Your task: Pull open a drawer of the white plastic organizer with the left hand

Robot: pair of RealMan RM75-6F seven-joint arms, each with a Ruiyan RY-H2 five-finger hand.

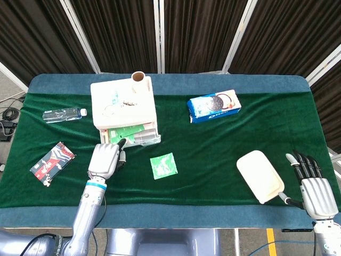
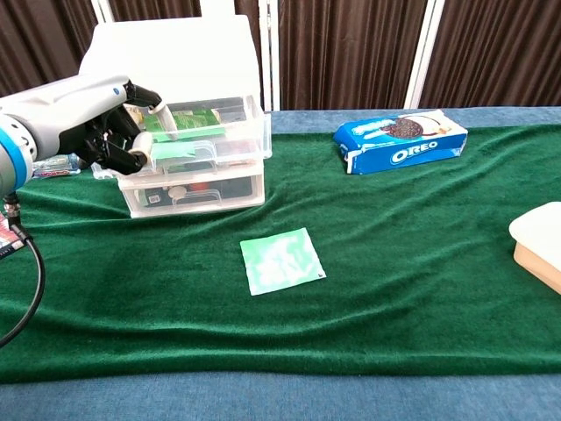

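Observation:
The white plastic organizer [image 1: 123, 101] [image 2: 180, 61] stands at the back left of the green cloth. Its top drawer [image 2: 223, 132] [image 1: 139, 135] sticks out toward me past the two lower ones, showing green packets inside. My left hand [image 2: 110, 132] [image 1: 105, 159] grips the front left edge of that drawer, fingers curled over its rim. My right hand [image 1: 313, 184] rests open near the table's front right corner, fingers straight, holding nothing; the chest view does not show it.
A green sachet [image 1: 163, 165] [image 2: 280, 260] lies in front of the organizer. An Oreo box [image 1: 213, 106] [image 2: 401, 139] sits mid-back. A cream lidded container [image 1: 260, 176] lies by the right hand. A water bottle [image 1: 64, 113] and a snack packet [image 1: 52, 161] lie at the left.

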